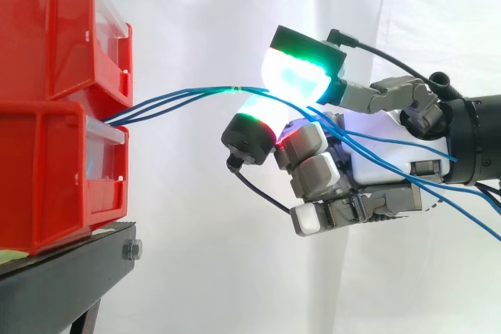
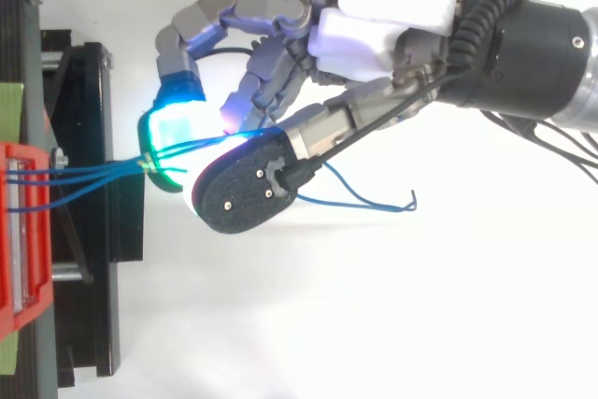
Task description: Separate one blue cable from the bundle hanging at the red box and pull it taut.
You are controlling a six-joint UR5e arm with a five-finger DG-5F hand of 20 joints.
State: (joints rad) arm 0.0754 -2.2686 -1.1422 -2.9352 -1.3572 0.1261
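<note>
Several thin blue cables (image 1: 180,98) leave the gap between the two stacked red bins (image 1: 55,99) and run right, gathered at a small yellow-green tie (image 1: 235,88). My hand (image 1: 383,154) comes in from the right. Its fingers are curled, and two green-glowing pads (image 1: 297,76) pinch the cables just right of the tie. I cannot tell how many strands lie in the pinch. Past it the strands fan out over the palm and hang off to the lower right. From above, the hand (image 2: 374,7) closes on the cables (image 2: 93,175), and a loose cable end (image 2: 411,203) curls beneath it.
The bins (image 2: 23,231) rest on a black stand (image 1: 70,271) at the left, with a white curtain behind. The stand's black frame (image 2: 93,231) juts toward the hand. Open room lies below and right of the hand.
</note>
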